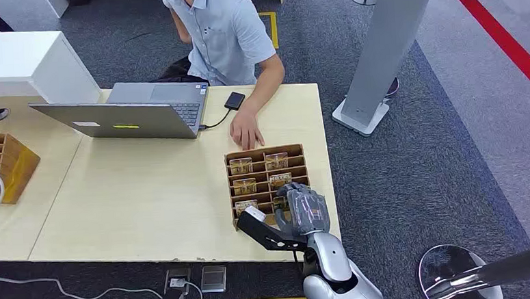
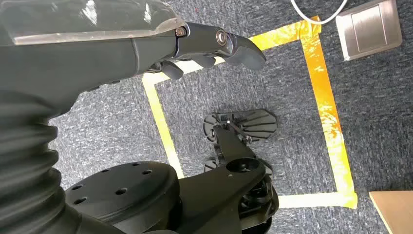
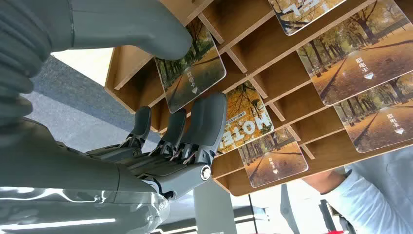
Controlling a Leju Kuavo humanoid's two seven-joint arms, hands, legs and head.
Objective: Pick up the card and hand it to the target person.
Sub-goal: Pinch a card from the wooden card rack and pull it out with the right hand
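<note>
The right hand [image 1: 305,209] sits low and right of centre in the head view, at the near right corner of the wooden card rack [image 1: 230,158] on the desk [image 1: 148,197]. In the right wrist view its thumb and dark fingers [image 3: 207,122] bracket an autumn-printed card [image 3: 191,78] standing in a slot; whether they already pinch it I cannot tell. To do this well, the thumb and fingers should close on that card's free edge alone, keeping clear of the neighbouring card [image 3: 246,119] and the dividers, then draw it straight along the slot. The person [image 1: 225,28] sits at the top centre, one hand [image 1: 245,131] resting just beyond the rack. The left hand [image 2: 214,44] hangs over the floor, fingers loosely curled, holding nothing.
</note>
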